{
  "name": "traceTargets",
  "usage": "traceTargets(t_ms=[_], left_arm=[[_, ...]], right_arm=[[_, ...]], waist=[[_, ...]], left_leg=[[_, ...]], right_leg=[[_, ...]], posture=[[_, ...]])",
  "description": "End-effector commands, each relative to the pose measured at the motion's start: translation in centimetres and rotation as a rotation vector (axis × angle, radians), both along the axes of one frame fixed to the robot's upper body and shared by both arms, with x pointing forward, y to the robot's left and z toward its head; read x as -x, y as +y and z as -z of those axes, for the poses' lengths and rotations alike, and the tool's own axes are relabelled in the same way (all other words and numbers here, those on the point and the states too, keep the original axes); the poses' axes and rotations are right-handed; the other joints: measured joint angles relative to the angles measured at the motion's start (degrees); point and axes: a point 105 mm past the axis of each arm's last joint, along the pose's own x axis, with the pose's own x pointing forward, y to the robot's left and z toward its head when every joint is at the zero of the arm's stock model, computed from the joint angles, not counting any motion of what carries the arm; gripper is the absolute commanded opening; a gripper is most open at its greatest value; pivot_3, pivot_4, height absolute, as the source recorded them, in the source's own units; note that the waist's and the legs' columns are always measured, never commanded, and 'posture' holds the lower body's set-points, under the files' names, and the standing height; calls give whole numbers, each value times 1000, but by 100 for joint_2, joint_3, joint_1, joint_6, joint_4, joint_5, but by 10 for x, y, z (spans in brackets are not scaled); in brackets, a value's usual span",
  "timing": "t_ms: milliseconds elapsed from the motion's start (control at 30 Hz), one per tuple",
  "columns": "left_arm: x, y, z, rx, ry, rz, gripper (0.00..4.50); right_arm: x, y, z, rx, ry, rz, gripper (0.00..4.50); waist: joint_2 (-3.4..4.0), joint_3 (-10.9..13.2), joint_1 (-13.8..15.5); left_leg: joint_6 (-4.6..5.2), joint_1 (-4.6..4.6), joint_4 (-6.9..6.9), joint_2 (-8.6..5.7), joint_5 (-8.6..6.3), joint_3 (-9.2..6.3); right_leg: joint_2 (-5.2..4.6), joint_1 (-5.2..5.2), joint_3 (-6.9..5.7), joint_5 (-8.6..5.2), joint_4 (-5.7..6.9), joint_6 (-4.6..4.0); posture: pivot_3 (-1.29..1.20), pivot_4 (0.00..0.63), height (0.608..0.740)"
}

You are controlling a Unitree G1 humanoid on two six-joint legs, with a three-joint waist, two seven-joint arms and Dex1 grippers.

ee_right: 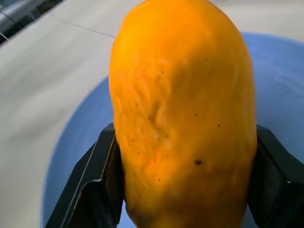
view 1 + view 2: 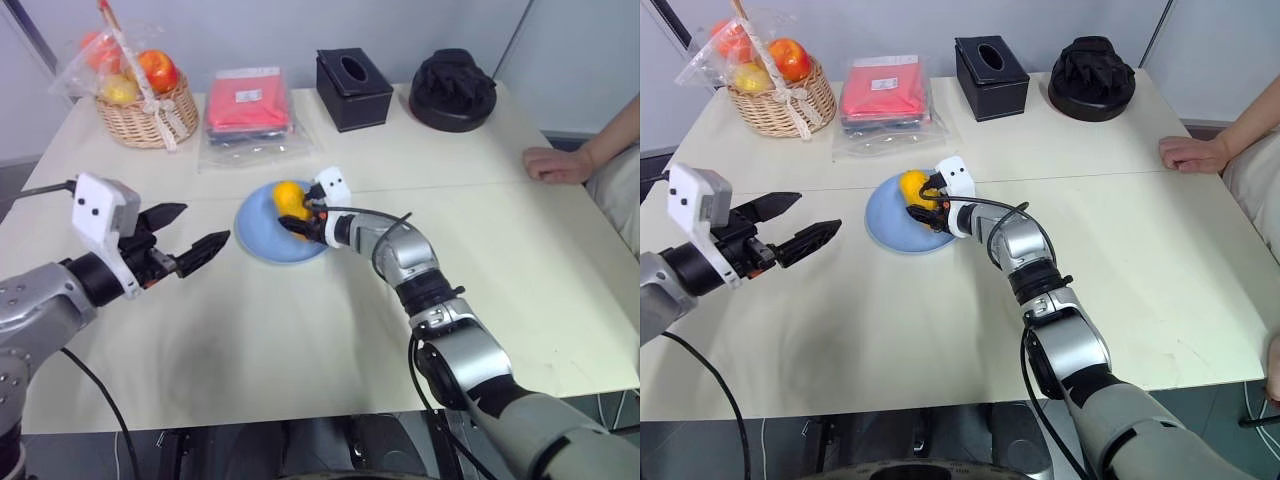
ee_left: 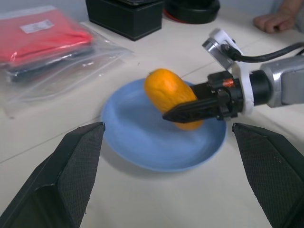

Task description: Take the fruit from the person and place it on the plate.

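The yellow-orange fruit is low over the light-blue plate at the table's middle; I cannot tell whether it touches the plate. My right gripper is opening around the fruit, a black finger still at each of its sides. In the right wrist view the fruit stands tall with the plate behind it. My left gripper hovers open to the left of the plate, holding nothing. The person's hand rests on the table at the far right.
A wicker basket of wrapped fruits stands at the back left. Beside it lie red packs in clear plastic, then a black tissue box and a round black ridged object. The near table is bare.
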Motion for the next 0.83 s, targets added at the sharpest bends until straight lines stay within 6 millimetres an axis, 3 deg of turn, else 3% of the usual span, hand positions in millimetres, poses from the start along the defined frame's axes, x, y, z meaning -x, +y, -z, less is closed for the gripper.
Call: traceTargets(t_ms=[33,67,133,300,400,533,667,833], left_arm=[[5,-1,-11,-18,-52,-5,4500],[6,-1,-10,-18,-51,-5,4500],[5,-2,-10,-16,-50,-3,4500],[5,-5,-8,-8,-40,20,4500],[5,-8,-5,-2,-27,38,4500],[4,-12,-1,6,-11,65,4500],[2,-15,0,7,-4,84,4500],[2,-16,-1,11,-1,97,4500]], right_arm=[[-2,0,-3,5,-14,1,3981],[-2,-1,-3,15,-18,2,4466],[-1,-5,-6,24,-23,-12,4490],[5,-35,-46,-18,-89,-19,4490],[24,-60,-84,-32,-173,-82,4490],[58,-99,-119,21,-260,-155,4490],[81,-135,-136,102,-315,-159,4490],[108,-160,-137,185,-325,-200,4490]], waist=[[0,0,11],[0,0,13],[1,0,11],[2,1,40],[4,2,33],[10,6,46],[9,6,43],[10,7,33]], left_leg=[[0,1,0,0,0,0],[0,1,0,-1,0,0],[0,0,0,-2,0,2],[0,-1,1,-6,0,0],[1,-2,0,-5,-1,-1],[2,-3,-2,-4,-2,-1],[4,-1,-2,-3,-3,-1],[6,3,-3,3,-4,2]], right_leg=[[0,1,0,0,0,0],[-1,1,0,0,0,0],[-2,1,0,0,0,0],[-6,2,-1,0,-1,0],[-5,1,-1,0,-2,0],[-6,3,0,0,-6,0],[-5,7,-1,0,-9,0],[2,8,3,-1,-9,0]], posture=[[0,150,740],[0,150,740],[0,150,740],[0,150,740],[0,150,740],[0,150,740],[0,150,740],[0,150,740]])
